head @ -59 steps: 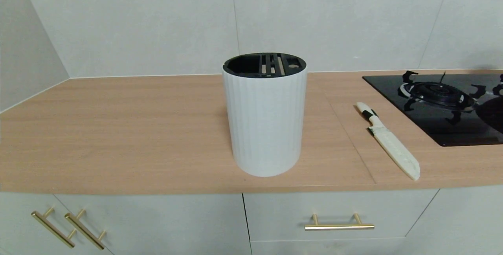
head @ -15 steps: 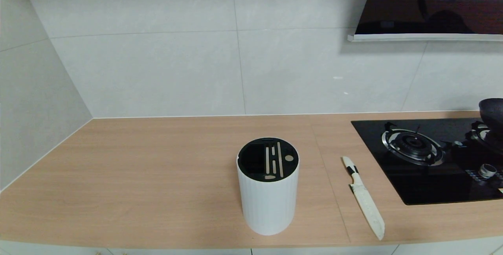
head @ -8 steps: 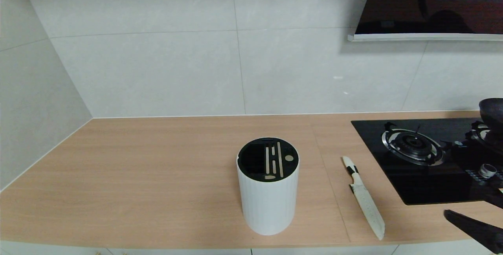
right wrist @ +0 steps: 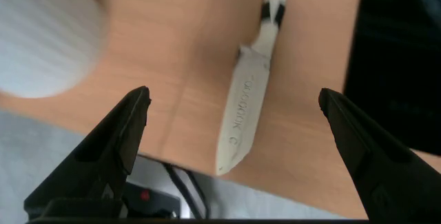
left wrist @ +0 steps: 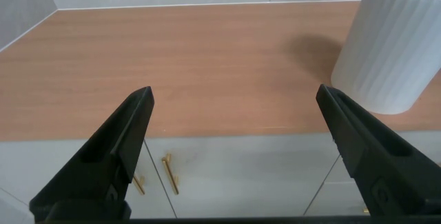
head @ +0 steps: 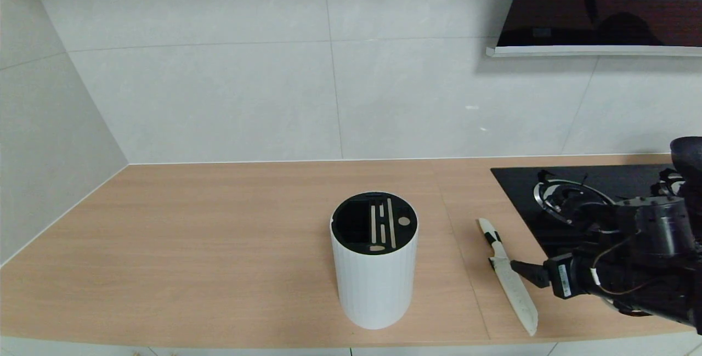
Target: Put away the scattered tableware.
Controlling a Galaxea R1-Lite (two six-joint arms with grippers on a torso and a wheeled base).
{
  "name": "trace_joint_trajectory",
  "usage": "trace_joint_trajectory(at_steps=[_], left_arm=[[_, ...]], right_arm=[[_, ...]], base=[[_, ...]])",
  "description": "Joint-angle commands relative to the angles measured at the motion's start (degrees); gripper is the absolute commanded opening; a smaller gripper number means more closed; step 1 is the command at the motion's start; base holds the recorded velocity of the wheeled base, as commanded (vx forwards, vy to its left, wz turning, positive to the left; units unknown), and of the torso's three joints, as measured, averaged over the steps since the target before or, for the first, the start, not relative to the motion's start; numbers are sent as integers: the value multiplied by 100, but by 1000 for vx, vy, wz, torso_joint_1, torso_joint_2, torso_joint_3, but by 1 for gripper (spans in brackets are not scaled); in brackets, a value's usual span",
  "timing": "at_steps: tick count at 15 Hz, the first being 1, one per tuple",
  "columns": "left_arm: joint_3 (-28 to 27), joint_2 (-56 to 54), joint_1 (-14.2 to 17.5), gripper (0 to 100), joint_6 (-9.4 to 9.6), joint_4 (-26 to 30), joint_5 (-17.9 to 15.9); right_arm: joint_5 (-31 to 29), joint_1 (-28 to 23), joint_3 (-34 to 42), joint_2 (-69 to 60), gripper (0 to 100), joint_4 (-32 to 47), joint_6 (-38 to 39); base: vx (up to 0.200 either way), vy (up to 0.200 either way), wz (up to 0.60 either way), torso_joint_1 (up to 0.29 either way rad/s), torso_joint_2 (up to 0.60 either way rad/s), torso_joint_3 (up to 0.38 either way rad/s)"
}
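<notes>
Right gripper [right wrist: 232,94], spread wide and empty, hovers over the knife [right wrist: 242,117], which lies flat on the counter [head: 219,246] between holder [head: 374,273] and hob [head: 526,180]. Approach step, I judge — next it must drop and close on the handle [right wrist: 273,7]. Left gripper [left wrist: 234,96] open, empty. Height above the knife — hard to tell.

Matte black arm, black wedge-fingered grippers.
Right arm [head: 655,232] dark throughout: rounded cylindrical wrist housing [head: 658,224] dotted with small screws, thin cable [head: 606,290] looping loose beneath it, small white label [head: 562,278] with dark print on the boxy block behind the finger. Right gripper [right wrist: 233,100] with two plain black fingers [right wrist: 114,155], flat-faced, broad at the base, narrowing to blunt angled tips. Left gripper [left wrist: 233,93] of the same build: smooth black wedge fingers [left wrist: 110,162], faintly glossy along the edges, free of markings.
</notes>
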Motion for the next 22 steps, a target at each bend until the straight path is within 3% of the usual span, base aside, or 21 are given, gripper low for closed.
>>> trace_joint_trajectory(at_steps=[1, 8, 22], left_arm=[[0, 0, 1, 100, 2, -1, -2], [0, 0, 1, 100, 2, -1, -2], [0, 9, 1, 100, 2, -1, -2]], right_arm=[[-109, 60, -87, 1314, 100, -554, 16], [-636, 148, -122, 2949, 100, -2312, 227], [-1067, 113, -773, 3406, 100, -2505, 737]], base=[[0, 0, 0, 0, 0, 0], [0, 0, 0, 0, 0, 0], [0, 0, 0, 0, 0, 0]])
